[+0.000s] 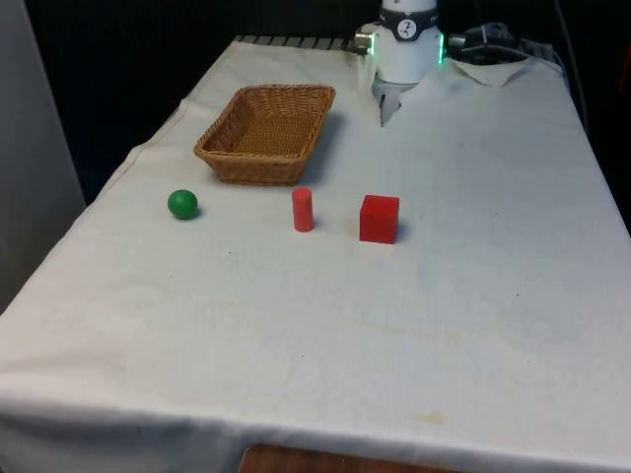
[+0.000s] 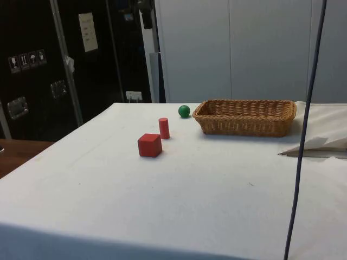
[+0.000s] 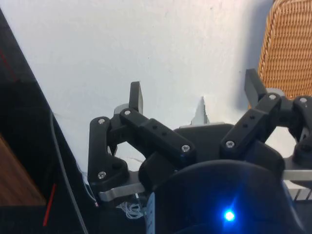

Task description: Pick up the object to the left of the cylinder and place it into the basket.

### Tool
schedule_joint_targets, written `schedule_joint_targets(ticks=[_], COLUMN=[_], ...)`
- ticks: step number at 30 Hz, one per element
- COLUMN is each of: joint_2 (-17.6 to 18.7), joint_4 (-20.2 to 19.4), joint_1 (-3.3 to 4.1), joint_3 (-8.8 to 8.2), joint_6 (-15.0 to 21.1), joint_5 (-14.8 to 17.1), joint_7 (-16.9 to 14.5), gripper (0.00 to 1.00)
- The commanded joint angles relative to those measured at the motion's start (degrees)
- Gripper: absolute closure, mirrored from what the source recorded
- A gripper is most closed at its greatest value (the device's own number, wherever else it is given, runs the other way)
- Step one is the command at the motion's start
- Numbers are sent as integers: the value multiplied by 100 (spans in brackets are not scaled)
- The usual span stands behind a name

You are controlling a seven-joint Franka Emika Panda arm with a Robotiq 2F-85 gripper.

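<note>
A green ball (image 1: 182,204) (image 2: 184,111) lies on the white cloth, at the front view's left of an upright red cylinder (image 1: 303,210) (image 2: 164,128). A red cube (image 1: 380,218) (image 2: 149,145) sits on the cylinder's other side. Behind the ball and cylinder stands a wicker basket (image 1: 219,155) (image 2: 244,124), with nothing in it. My gripper (image 1: 384,106) (image 3: 195,92) hangs over the table's far end, beside the basket's far corner (image 3: 287,48). It is open, and its fingers (image 3: 136,96) hold nothing. It is far from the ball.
A dark cable (image 2: 302,141) hangs down in the side view's right. Crumpled white cloth (image 1: 498,69) lies near the robot's base. Bare cloth stretches from the three objects to the near edge.
</note>
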Motion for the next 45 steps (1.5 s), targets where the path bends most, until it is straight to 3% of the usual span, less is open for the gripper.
schedule_joint_targets(ticks=[1,12,19,20,21,24,27,28,29,44,45], joint_2=[17,120,103,132,103,103,109,126,115,235,223], joint_4=[0,-126,-447,-390,-527,-642,-762,-710,-854,-1432,-1387], joint_1=[0,29,29,6,29,29,23,6,23,-23,-23], joint_3=[6,172,298,298,315,344,367,367,378,378,390], joint_6=[17,498,951,831,1066,1232,1392,1278,1513,2355,2240], joint_5=[11,40,-29,29,-46,-63,-80,-17,-92,-115,-86], joint_7=[0,120,212,149,218,212,206,155,195,40,46], gripper=[0,0,0,0,0,0,0,0,0,0,0])
